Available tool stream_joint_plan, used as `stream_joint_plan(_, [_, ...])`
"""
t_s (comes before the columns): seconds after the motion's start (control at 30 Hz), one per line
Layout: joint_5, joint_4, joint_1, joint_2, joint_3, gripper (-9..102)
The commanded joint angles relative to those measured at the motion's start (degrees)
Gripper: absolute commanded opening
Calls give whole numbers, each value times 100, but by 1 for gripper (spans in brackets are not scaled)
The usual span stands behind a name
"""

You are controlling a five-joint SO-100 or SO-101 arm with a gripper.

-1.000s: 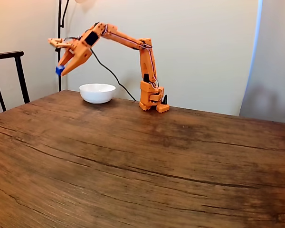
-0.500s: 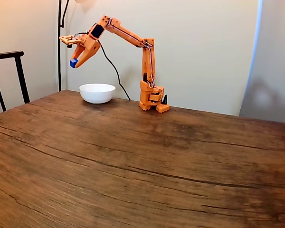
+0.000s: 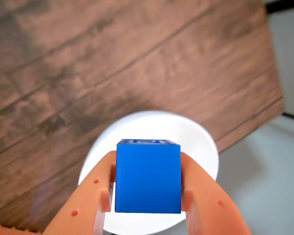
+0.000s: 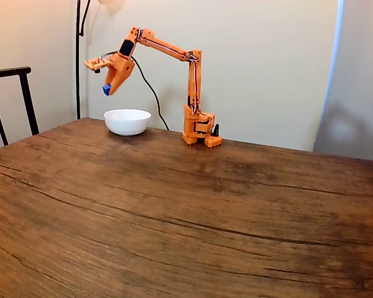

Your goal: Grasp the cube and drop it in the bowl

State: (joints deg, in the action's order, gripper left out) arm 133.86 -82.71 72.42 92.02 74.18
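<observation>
Reaching high, arm bent | pincer grasping cube | above bowl

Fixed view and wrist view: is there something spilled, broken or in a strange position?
Nothing stands out. The hand grips the blue cube squarely between its fingers, above the white bowl, which sits upright on the wooden table. No spill or damage is visible.
</observation>
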Motion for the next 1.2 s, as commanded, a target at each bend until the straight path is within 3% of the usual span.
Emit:
stream_joint_plan(0.0, [79,229,185,492,308,7])
stream_joint_plan(0.87, [149,1600,1705,1872,3683,8])
stream_joint_plan(1.17, [158,1670,1723,1872,3850,26])
